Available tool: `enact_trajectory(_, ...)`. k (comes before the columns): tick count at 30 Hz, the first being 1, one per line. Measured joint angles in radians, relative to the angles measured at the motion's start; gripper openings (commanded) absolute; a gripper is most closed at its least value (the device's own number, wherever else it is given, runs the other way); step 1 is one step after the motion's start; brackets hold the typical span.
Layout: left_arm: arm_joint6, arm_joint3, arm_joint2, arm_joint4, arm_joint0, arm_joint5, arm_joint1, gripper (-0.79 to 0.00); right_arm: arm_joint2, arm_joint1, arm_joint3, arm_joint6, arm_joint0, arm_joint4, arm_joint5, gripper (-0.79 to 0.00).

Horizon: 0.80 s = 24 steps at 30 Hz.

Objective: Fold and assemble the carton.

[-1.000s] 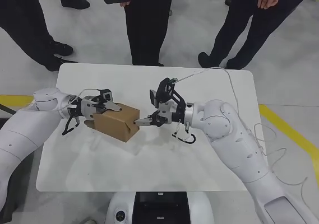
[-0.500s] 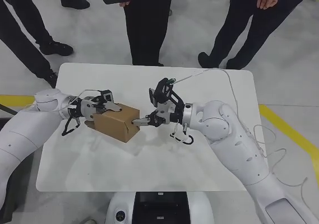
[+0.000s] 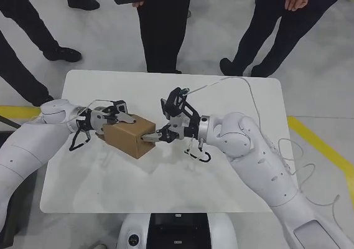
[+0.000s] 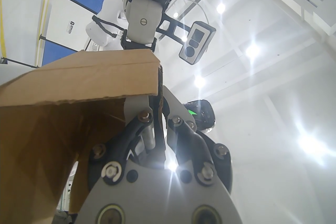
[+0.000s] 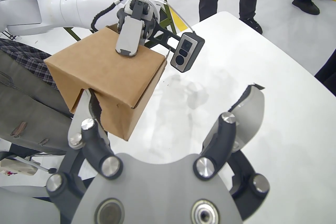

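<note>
One change, top view: my right gripper [image 3: 154,134] has edged into the carton [image 3: 127,137] at its 3 o'clock end. The carton sits toward 9 o'clock on the table [image 3: 133,180], with the left gripper [image 3: 111,116] at its 10 o'clock. Left wrist view: jaws clamp a carton wall. Right wrist view: jaws spread wide, one finger [image 5: 85,104] inside the open end.

Spread right claw [image 5: 169,91]; one finger [image 5: 83,109] touches carton [image 5: 105,70]

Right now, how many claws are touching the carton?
2. The left claw is clamped on one end wall of the carton. The right claw is open, with one finger tucked into the opposite end.
</note>
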Motion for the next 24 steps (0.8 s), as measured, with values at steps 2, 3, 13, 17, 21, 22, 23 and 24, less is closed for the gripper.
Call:
enact_trajectory(2, 0.0, 0.0, 0.003, -0.003, -0.001, 0.0, 0.0, -0.785, -0.003, 0.0, 0.002, -0.001, 0.003, 0.0, 0.001, 0.0)
enact_trajectory(3, 0.0, 0.0, 0.004, -0.004, -0.002, 0.0, 0.001, -0.785, -0.004, 0.0, 0.003, -0.002, 0.004, 0.001, 0.002, 0.0)
enact_trajectory(13, 0.0, 0.002, 0.013, -0.013, -0.006, 0.0, 0.002, -0.785, -0.002, 0.0, 0.007, -0.02, 0.01, -0.004, 0.02, 0.0)
enact_trajectory(17, 0.0, 0.001, 0.019, -0.015, -0.01, 0.0, 0.001, -0.785, -0.005, 0.0, 0.007, -0.025, 0.011, -0.006, 0.023, 0.0)
enact_trajectory(21, 0.0, 0.01, 0.023, -0.01, -0.015, 0.0, 0.002, -0.785, -0.001, 0.002, 0.006, -0.025, 0.01, -0.005, 0.021, 0.0)
enact_trajectory(22, 0.0, 0.017, 0.023, -0.007, -0.018, 0.0, 0.002, -0.785, 0.003, 0.004, 0.005, -0.023, 0.008, -0.006, 0.021, 0.0)
enact_trajectory(23, 0.0, 0.026, 0.022, -0.003, -0.021, 0.0, 0.002, -0.785, 0.011, 0.006, 0.0, -0.019, 0.005, -0.007, 0.021, 0.0)
enact_trajectory(24, 0.0, 0.033, 0.021, -0.003, -0.022, 0.0, 0.003, -0.785, 0.018, 0.008, -0.004, -0.016, 0.001, -0.007, 0.021, 0.0)
